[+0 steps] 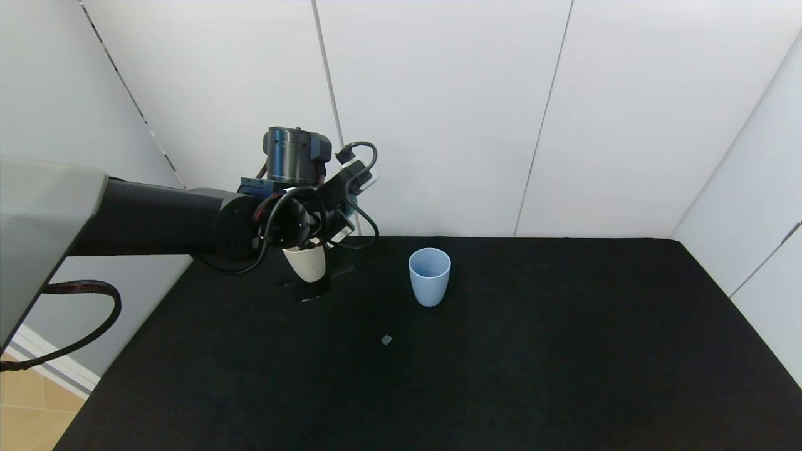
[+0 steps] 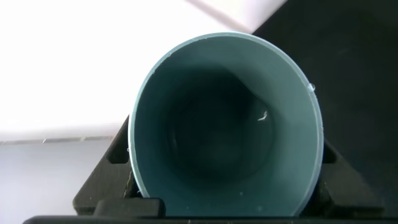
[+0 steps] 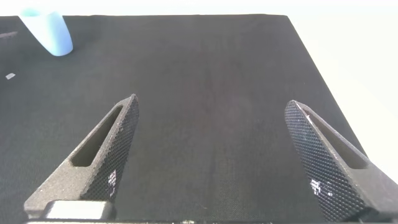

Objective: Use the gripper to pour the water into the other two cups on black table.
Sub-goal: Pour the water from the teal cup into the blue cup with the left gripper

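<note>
Black table (image 1: 501, 351) filling the foreground. Left gripper (image 1: 307, 219) at ten o'clock, clamped on teal cup (image 2: 227, 124) directly above beige cup (image 1: 307, 263). Right gripper (image 3: 211, 155) spread wide, well above bare cloth. Blue cup (image 1: 430, 275) upright near centre, at three o'clock of beige. Water not discernible.

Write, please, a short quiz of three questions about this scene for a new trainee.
1. True or false: the blue cup lies on its side.
2. Which cup does the left pincer hold? A beige cup, B teal cup, C blue cup.
3. Fill in: the right pincer stands ___ over the table.
Key: 1 false, it stands upright; 2 B; 3 open.
</note>
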You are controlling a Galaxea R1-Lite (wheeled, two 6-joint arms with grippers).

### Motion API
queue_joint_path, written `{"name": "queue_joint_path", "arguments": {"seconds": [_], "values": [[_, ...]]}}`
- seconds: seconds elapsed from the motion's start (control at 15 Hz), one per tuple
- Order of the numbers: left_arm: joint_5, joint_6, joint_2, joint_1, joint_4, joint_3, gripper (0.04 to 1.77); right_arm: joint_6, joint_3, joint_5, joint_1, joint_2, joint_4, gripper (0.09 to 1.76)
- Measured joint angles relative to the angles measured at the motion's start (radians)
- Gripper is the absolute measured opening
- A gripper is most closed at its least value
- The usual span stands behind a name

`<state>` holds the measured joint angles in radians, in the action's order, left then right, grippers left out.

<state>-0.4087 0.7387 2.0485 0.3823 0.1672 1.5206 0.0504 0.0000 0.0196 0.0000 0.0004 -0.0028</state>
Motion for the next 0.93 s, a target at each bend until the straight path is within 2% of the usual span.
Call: {"name": "queue_joint_path", "arguments": {"seconds": [0.33,0.67,0.93], "values": [[-0.004,-0.06,0.008,0.103,-0.002,0.0,1.2,0.0,0.0,0.0,0.0,0.0,0.0,1.71],[-0.023,-0.051,0.04,0.164,-0.012,0.005,1.2,0.0,0.0,0.0,0.0,0.0,0.0,1.71],[-0.061,0.043,0.089,0.187,-0.012,0.038,1.2,0.0,0.0,0.0,0.0,0.0,0.0,1.71]]}}
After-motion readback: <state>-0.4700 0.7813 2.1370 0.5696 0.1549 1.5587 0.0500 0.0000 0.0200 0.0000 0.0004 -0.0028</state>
